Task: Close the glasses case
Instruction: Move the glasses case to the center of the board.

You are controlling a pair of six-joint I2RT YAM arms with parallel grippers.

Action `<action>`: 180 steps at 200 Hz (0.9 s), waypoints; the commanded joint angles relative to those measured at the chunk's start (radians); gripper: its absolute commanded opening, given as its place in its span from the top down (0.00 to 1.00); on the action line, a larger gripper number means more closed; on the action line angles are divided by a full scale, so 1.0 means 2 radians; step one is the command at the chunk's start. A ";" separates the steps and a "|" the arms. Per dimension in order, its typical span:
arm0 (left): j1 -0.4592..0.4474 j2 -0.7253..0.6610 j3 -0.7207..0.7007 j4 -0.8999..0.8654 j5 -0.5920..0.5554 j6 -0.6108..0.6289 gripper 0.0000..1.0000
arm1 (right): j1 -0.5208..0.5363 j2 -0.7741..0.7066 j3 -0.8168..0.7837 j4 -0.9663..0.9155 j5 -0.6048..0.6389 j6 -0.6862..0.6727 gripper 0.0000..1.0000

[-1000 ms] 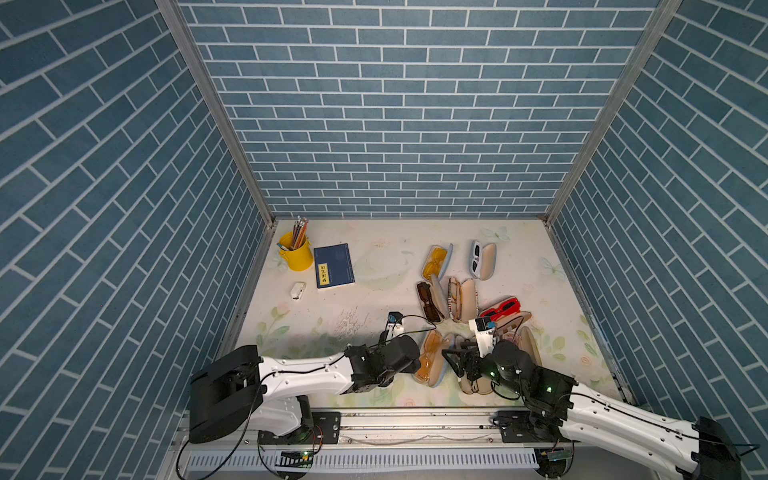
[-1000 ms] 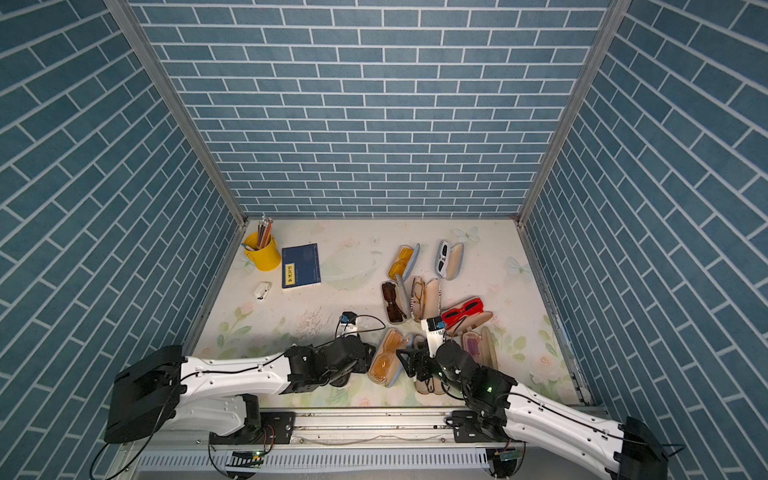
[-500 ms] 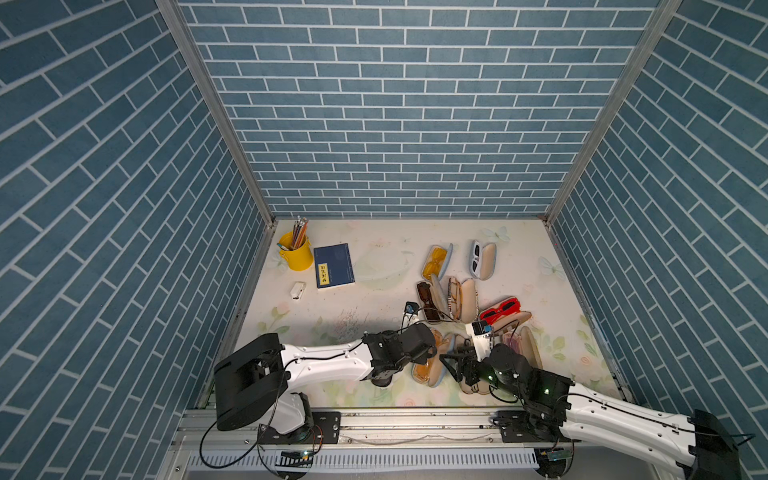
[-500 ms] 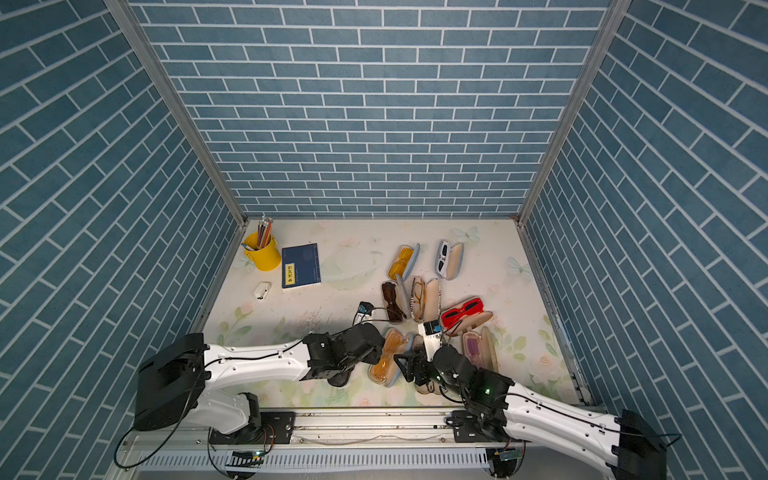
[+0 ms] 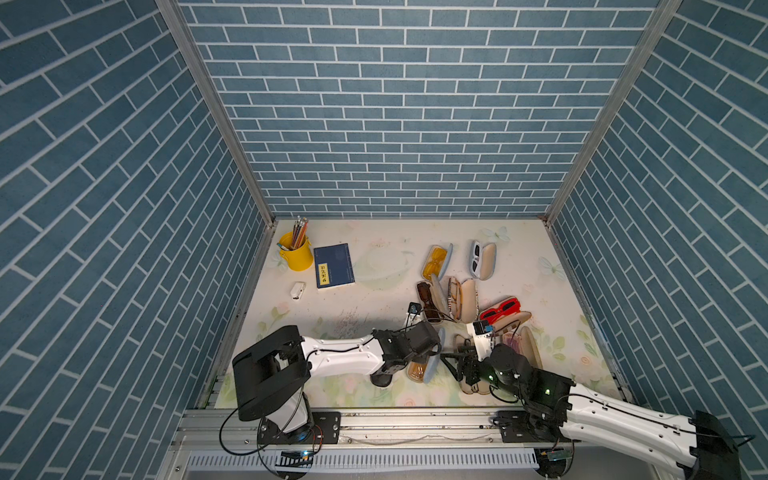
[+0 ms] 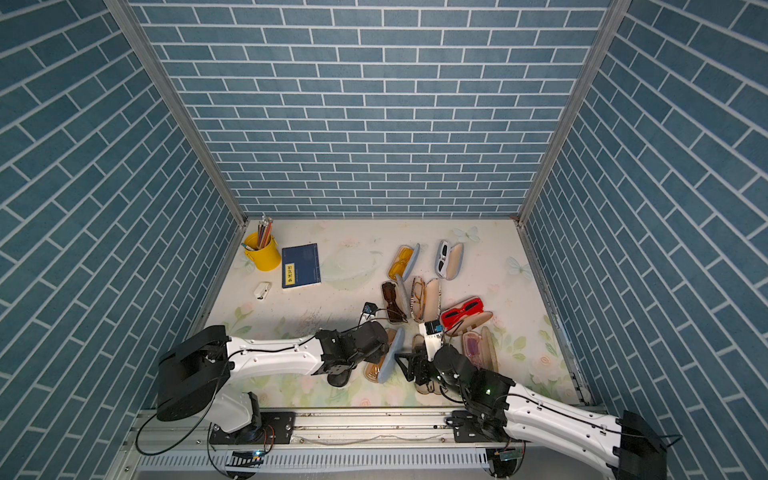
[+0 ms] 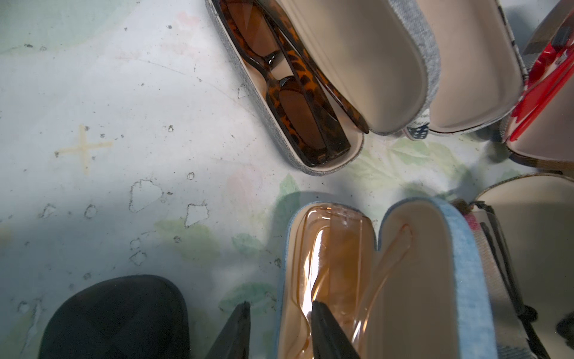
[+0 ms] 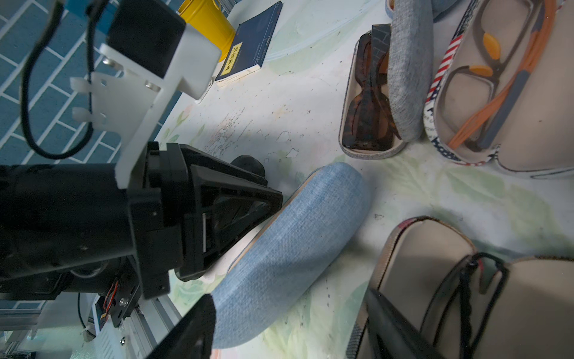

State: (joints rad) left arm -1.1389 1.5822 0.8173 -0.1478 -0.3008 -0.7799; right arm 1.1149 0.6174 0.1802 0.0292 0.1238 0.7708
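Turned a little since earlier, the left gripper is seen in a top view at the blue case by the front rail. Left wrist: its fingers are parted astride the rim, seemingly to steady it. Right wrist: the right gripper is held spread behind the raised lid, presumably for pushing.

Open glasses cases on bench: eight. That is the yellow-lens case, white-frame case, tortoiseshell case, flag-print case, red-frame case, pink-lens case, pale blue case, plus an eighth case half under the right arm, seen best from the right wrist view.
Glasses: one pair in each, eight.
Pencil cup: one.
Blue notebook: one.
Small white item: one.
Black rounded lump: one; possibly a shut ninth case, too dark to tell.
Arms: two, counting the left arm.
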 commanded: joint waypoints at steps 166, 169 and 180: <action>0.009 -0.012 -0.086 0.049 0.016 -0.030 0.81 | 0.014 0.028 0.016 0.026 -0.003 0.005 0.27; 0.009 -0.014 -0.089 0.050 0.017 -0.031 0.82 | 0.015 0.030 0.017 0.028 -0.003 0.005 0.27; 0.009 -0.022 -0.096 0.052 0.015 -0.035 0.82 | 0.016 0.039 0.018 0.035 -0.002 0.005 0.27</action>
State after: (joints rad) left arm -1.1297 1.5681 0.6682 -0.0238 -0.2649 -0.8246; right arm 1.1370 0.6666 0.1844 0.0505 0.1200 0.7708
